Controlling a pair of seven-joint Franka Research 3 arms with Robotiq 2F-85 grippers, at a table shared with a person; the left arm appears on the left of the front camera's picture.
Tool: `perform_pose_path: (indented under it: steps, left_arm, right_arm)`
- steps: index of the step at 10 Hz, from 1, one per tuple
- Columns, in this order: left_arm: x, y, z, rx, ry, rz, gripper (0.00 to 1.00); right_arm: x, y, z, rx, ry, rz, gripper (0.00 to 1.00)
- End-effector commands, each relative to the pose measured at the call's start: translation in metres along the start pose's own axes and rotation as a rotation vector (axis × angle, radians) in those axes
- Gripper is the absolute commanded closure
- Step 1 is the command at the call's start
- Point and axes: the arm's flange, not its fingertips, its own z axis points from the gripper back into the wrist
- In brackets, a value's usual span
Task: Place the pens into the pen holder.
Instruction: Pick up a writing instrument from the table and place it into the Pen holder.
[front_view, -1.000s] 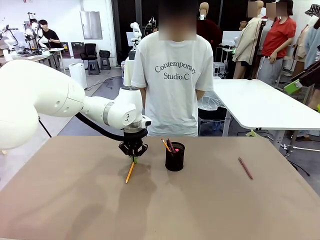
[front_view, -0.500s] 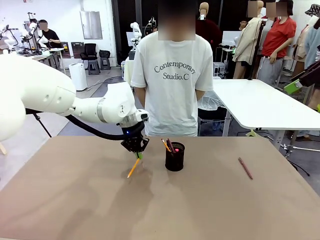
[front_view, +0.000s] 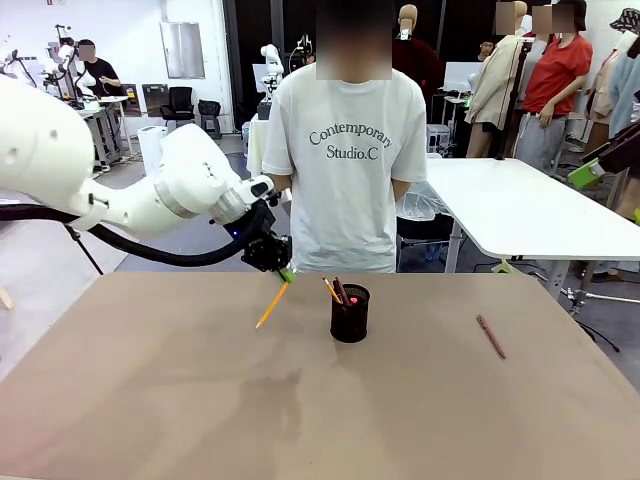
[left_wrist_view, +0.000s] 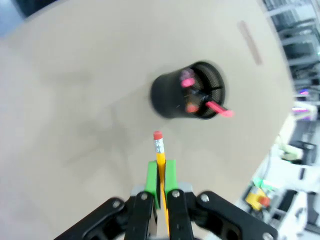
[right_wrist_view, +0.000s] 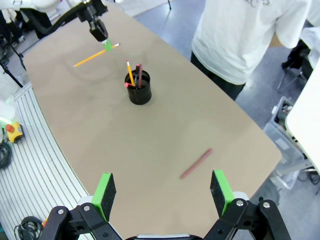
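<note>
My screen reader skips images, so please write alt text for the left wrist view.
The left gripper is shut on a yellow pencil, its eraser end pointing toward the black mesh pen holder on the tan table. Pink-tipped pens stand in the holder; a maroon pen lies farther off.

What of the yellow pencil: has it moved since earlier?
Yes, upward. The left tool holds the yellow pencil; its tip was below the base of the pen holder, now above it.
</note>
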Motion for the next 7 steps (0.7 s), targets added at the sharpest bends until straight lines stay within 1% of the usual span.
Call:
perform_pose_path:
  steps: [1,2,4,5,6,7]
  left_arm:
    - [-0.037,0.006,0.017,-0.166,-0.12,-0.196,1.0]
    - [-0.042,0.005,0.02,-0.213,-0.222,-0.336,1.0]
    - [-0.049,0.006,0.027,-0.29,-0.362,-0.467,1.0]
    - [-0.051,0.008,0.027,-0.295,-0.401,-0.502,1.0]
    - [-0.043,0.015,0.017,-0.264,-0.333,-0.4,1.0]
    - [-0.024,-0.003,0.029,-0.224,-0.382,-0.438,1.0]
  right_arm:
    - [0.001,0.0,0.001,0.002,-0.005,0.003,0.0]
    - [0.001,0.0,0.001,0.002,-0.005,0.003,0.0]
    - [0.001,0.0,0.001,0.002,-0.005,0.003,0.0]
    - [0.001,0.0,0.001,0.002,-0.005,0.003,0.0]
    - [0.001,0.0,0.001,0.002,-0.005,0.003,0.0]
    - [0.001,0.0,0.001,0.002,-0.005,0.003,0.0]
